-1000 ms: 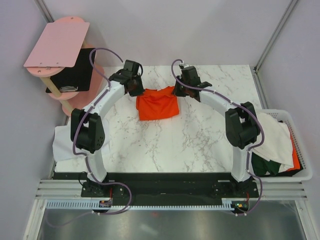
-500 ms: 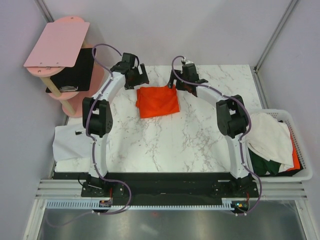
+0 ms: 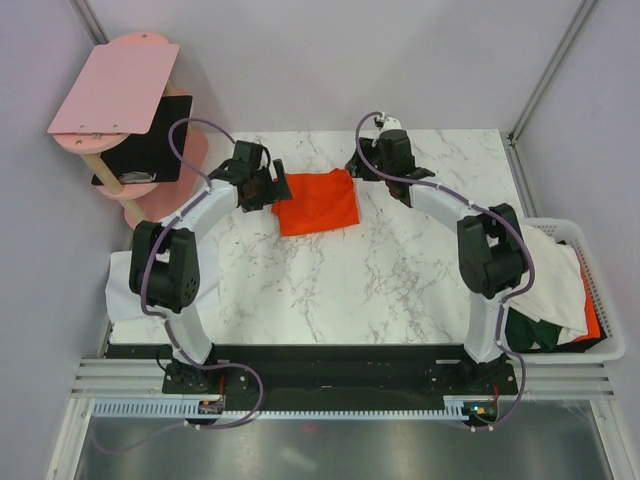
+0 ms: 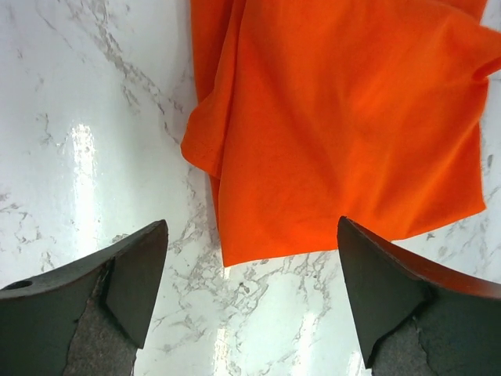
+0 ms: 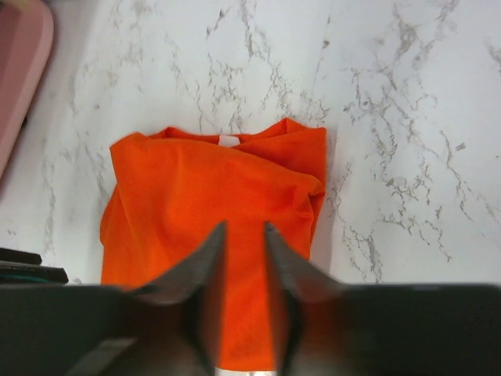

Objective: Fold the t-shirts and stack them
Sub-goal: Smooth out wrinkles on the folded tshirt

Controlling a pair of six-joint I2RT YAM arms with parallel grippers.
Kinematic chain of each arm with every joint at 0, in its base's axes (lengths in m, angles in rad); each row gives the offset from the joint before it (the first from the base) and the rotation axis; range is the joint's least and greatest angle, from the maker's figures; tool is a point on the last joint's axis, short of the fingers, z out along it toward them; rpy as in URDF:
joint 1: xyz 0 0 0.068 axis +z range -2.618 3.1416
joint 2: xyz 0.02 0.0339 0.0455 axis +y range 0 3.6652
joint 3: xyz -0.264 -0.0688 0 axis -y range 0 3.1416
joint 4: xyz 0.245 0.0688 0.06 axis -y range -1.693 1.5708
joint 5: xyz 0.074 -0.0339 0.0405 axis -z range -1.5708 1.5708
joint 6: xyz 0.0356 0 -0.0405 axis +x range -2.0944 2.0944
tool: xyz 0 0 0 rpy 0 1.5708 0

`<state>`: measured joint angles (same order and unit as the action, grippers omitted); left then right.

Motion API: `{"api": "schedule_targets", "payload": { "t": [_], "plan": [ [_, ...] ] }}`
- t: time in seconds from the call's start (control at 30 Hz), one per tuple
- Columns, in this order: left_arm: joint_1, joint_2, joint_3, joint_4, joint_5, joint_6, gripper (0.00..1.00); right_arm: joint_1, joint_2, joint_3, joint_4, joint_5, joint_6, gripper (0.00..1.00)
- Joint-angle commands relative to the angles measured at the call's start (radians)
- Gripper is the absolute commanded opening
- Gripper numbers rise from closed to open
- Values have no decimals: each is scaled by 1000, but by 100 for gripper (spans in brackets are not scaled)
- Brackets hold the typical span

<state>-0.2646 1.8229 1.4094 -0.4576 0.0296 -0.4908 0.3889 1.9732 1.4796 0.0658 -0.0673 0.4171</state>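
L hand (image 4: 250,222) wide open, empty, just left of orange t-shirt (image 3: 318,202); R hand (image 5: 244,227) jaws slightly apart, empty, by shirt's far-right corner. Shirt lies folded on bench (image 3: 380,280). Fabric prob. light, limp, slides easy: pinch corners thru all layers.

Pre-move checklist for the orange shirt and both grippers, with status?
1. Left gripper open and empty: ok.
2. Right gripper clear of fabric: ok, jaws narrowly apart, nothing between.
3. Orange t-shirt folded on the table: ok, though the edges are uneven.
4. White t-shirt at the near-left corner folded as stack base: cannot tell, partly hidden.
5. Basket emptied: not ok, a white shirt and a dark green shirt lie inside.
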Motion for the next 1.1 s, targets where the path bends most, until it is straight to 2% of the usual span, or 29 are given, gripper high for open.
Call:
{"api": "schedule_targets", "payload": {
  "t": [0.0, 0.07, 0.33, 0.47, 0.63, 0.8, 0.83, 0.9, 0.93, 0.97, 1.07],
  "plan": [
    [1, 41, -43, 143, 12, -37, 93, 4, 122, 115, 8, -83, 15, 18],
    [1, 79, -14, 143, 13, -35, 93, 2, 183, 195, -63, -88, 11, 9],
    [1, 196, 75, 154, 0, -15, 91, 2, 322, 353, -113, -39, -12, 9],
    [1, 202, 86, 160, 1, -22, 88, 2, 363, 401, -127, -37, -18, 10],
    [1, 173, 71, 186, -10, -20, 89, 2, 406, 461, -130, -45, -11, 11],
    [1, 231, 135, 165, 16, -8, 88, 2, 449, 513, -136, -57, 2, 12],
    [1, 237, 138, 168, 24, -11, 85, 1, 454, 518, -138, -58, 2, 12],
    [1, 246, 146, 171, 36, -15, 66, 1, 466, 527, -138, -60, 2, 12],
    [1, 248, 146, 172, 35, -17, 55, 1, 467, 528, -139, -62, 0, 13],
    [1, 251, 148, 174, 36, -18, 32, 1, 472, 530, -139, -60, -3, 13],
    [1, 265, 163, 175, 36, -12, 8, -1, 475, 525, -138, -63, -6, 13]
  ]
}}
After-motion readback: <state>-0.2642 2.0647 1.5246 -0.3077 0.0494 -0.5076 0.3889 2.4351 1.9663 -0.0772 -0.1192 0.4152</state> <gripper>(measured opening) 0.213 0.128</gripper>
